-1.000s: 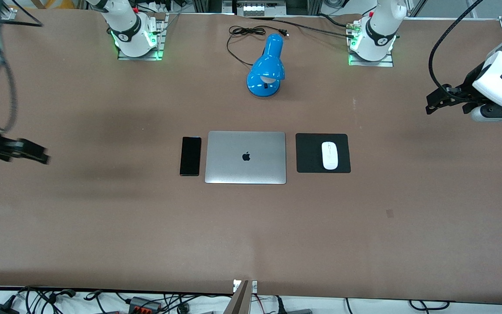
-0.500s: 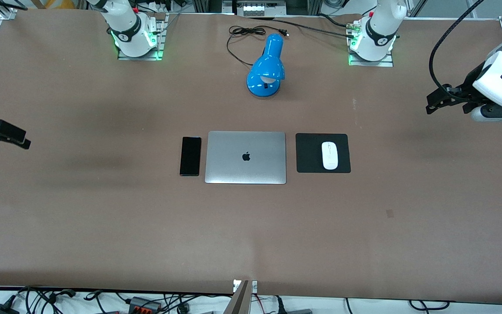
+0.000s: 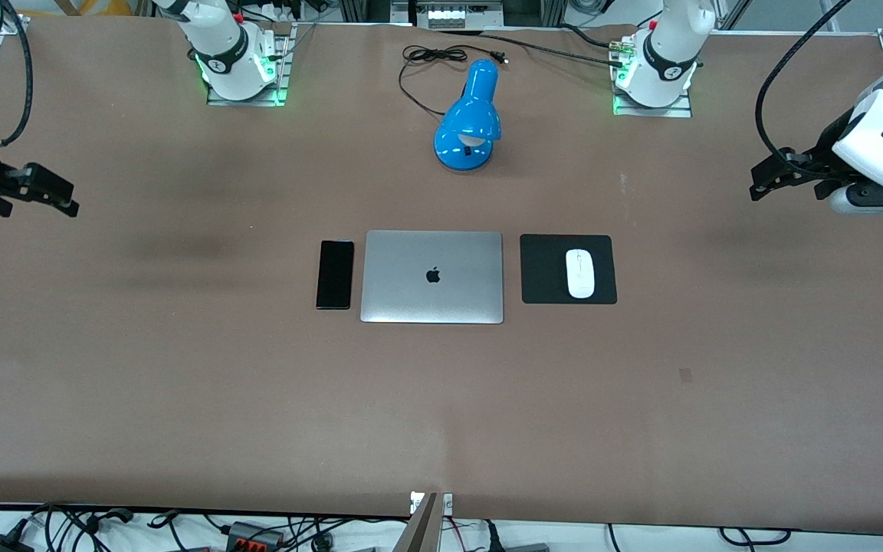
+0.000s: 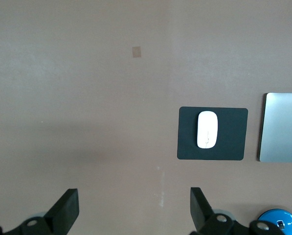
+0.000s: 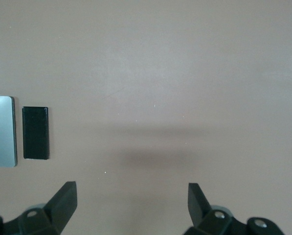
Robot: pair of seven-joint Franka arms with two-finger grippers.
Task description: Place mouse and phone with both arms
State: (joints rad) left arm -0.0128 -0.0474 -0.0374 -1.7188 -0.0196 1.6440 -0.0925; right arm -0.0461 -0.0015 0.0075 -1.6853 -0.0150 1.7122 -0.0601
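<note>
The white mouse lies on a square black mat beside a closed silver laptop, toward the left arm's end; it also shows in the left wrist view. The black phone lies flat beside the laptop, toward the right arm's end, and shows in the right wrist view. My left gripper is open and empty, high over bare table at its end. My right gripper is open and empty, high over bare table at its end.
A blue desk lamp with a black cord stands farther from the front camera than the laptop, between the two arm bases. The brown table spreads wide around the laptop group.
My right gripper has swung away from the front camera along its end of the table, over bare surface. The left arm, mouse and phone have not moved.
</note>
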